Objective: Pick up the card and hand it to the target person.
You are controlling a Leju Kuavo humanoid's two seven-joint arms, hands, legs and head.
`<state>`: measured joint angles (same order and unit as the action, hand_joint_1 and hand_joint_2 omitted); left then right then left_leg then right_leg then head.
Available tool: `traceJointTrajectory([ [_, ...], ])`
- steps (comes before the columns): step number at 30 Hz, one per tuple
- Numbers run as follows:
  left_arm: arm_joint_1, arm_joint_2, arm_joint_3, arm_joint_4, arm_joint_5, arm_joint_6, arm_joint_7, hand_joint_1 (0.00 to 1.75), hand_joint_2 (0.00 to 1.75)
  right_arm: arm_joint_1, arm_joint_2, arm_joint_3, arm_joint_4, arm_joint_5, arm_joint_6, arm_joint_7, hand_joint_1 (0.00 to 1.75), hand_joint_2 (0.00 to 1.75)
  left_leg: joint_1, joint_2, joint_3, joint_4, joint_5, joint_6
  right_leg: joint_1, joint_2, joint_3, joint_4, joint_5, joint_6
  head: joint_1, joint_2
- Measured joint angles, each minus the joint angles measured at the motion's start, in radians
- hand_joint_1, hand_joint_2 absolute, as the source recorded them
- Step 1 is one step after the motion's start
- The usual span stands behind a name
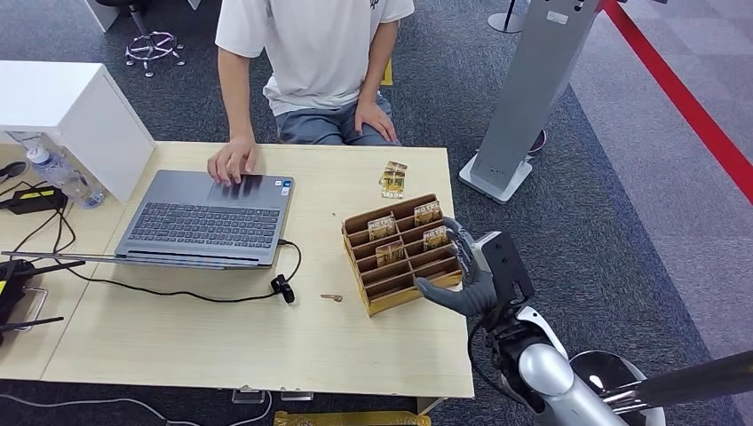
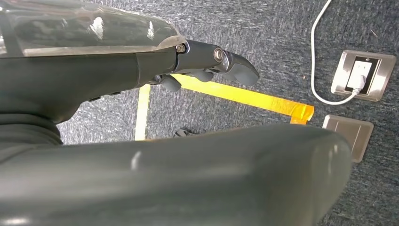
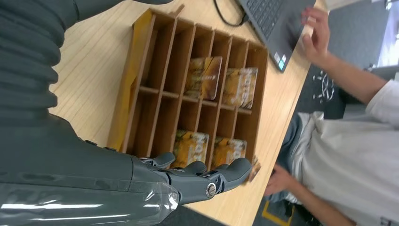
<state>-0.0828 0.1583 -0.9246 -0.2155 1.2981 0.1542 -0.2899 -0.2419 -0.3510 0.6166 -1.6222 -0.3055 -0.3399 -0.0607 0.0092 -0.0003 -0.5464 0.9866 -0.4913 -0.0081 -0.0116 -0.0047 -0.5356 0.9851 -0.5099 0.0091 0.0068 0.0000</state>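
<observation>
Open grey laptop (image 1: 206, 219) on the wooden desk (image 1: 222, 333), black cable (image 1: 178, 291) trailing from its side. Clear water bottle (image 1: 62, 175) by a white box (image 1: 67, 111) at desk's far left. Grey floor stand (image 1: 524, 98) on carpet beyond.

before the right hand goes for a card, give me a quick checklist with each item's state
1. Right hand at the card rack: ok, it sits at the rack's right side.
2. Right hand holds nothing: ok, fingers apart, no card in them.
3. Cards in the rack: ok, four slots hold cards.
4. Card actually touched: cannot tell, the fingers hide the near slots.
5. Person ready to receive: not ok, one hand on the laptop, the other on a knee.
6. Left hand out of the way: ok, hanging over the floor.
</observation>
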Motion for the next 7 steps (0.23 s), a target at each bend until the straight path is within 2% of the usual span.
traceJointTrajectory([
  [7,0.001,0.000,0.001,0.000,0.000,-0.003,0.000,0.00,0.00,0.076,-0.047,-0.064,-0.045,0.001,-0.007,0.025,0.00,1.75,0.000,0.000,0.000,0.000,0.000,0.000,0.000,0.000,0.000,0.000,0.000,0.000,0.000,0.000],
])
